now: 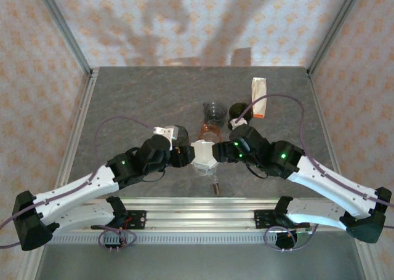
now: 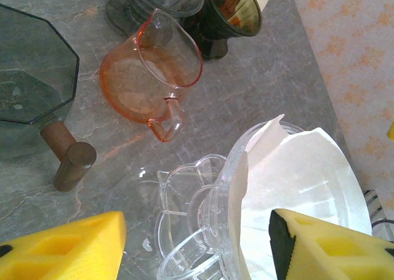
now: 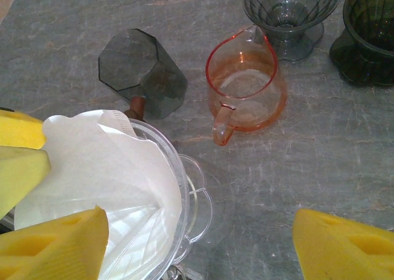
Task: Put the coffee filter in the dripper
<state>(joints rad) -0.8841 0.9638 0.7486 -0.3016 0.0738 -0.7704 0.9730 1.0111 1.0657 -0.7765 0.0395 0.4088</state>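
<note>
- The white coffee filter (image 2: pixel 301 175) sits inside the clear dripper (image 2: pixel 203 224), and a flap of its paper edge pokes past the glass rim.
- The clear dripper stands on a clear glass server on the grey desk (image 1: pixel 135 101), toward the near edge, between the 2 arms.
- The left fingers (image 2: pixel 61 249) are apart. 1 yellow pad is beside the dripper's base and the other is over the filter's near side. I cannot tell whether either touches.
- The right fingers (image 3: pixel 55 243) are wide apart. 1 lies over the filter and the other hangs above bare desk, well apart from the dripper.
- A pink glass pitcher (image 3: pixel 246 89) stands just behind the dripper, with its handle toward it.
- A smoky octagonal dripper (image 3: pixel 144 71) with a wooden handle is beside the pitcher.
- A grey glass dripper (image 3: pixel 289 9) and a dark green dripper (image 3: pixel 369 34) stand farther back.
- A white and orange packet (image 1: pixel 259 97) stands at the far right of the desk.
</note>
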